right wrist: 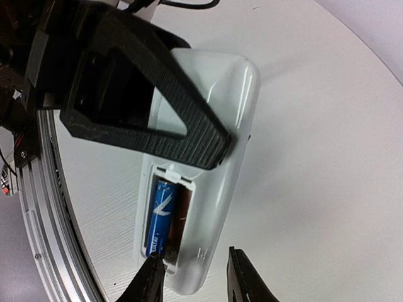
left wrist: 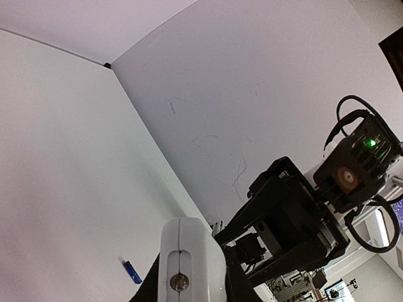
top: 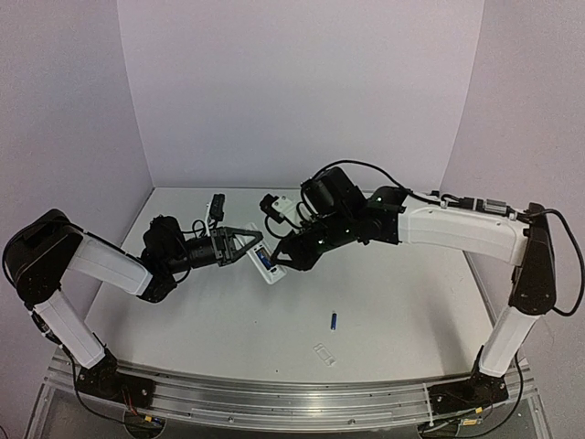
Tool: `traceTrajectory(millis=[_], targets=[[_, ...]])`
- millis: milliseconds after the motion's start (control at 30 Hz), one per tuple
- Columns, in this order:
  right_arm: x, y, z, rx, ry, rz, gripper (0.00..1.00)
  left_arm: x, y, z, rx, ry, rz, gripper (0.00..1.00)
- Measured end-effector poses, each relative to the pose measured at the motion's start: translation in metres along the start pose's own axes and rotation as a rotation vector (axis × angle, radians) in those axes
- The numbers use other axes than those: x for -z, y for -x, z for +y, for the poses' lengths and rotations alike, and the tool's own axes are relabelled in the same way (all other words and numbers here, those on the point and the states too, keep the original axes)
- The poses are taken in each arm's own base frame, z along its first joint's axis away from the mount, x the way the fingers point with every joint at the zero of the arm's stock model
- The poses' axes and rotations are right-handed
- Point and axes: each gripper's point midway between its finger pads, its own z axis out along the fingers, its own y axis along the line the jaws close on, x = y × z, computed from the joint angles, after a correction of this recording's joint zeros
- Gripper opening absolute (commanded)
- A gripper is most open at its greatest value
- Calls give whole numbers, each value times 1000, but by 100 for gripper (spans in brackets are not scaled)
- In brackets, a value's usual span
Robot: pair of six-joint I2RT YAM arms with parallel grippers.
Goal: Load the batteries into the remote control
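Observation:
My left gripper (top: 249,247) is shut on the white remote control (top: 266,262) and holds it above the table with its back up. In the right wrist view the remote control (right wrist: 220,182) has its compartment open, with one blue battery (right wrist: 160,217) in the left slot and a bare slot beside it. A left finger (right wrist: 145,107) crosses the remote. My right gripper (right wrist: 196,280) is open and empty, its jaws either side of the remote's near end, one tip at the battery's end. The second blue battery (top: 334,321) lies on the table and also shows in the left wrist view (left wrist: 131,272).
A small clear cover piece (top: 324,354) lies on the table near the front, just below the loose battery. An aluminium rail (top: 274,395) runs along the near edge. Walls close in the table at the back and both sides.

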Motion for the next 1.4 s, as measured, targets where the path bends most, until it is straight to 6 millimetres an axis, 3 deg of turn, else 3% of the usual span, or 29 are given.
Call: traceTrajectory(millis=[333,1033,1400], targets=[[-2,-20,5,48,28,65,33,1,0,1,35,-5,11,0],[-3,-14,1,56,6,57,37,-9,-4,6,73,-35,52,0],[-15,-13,-4,56,-9,70,37,-6,1,11,73,-26,44,0]])
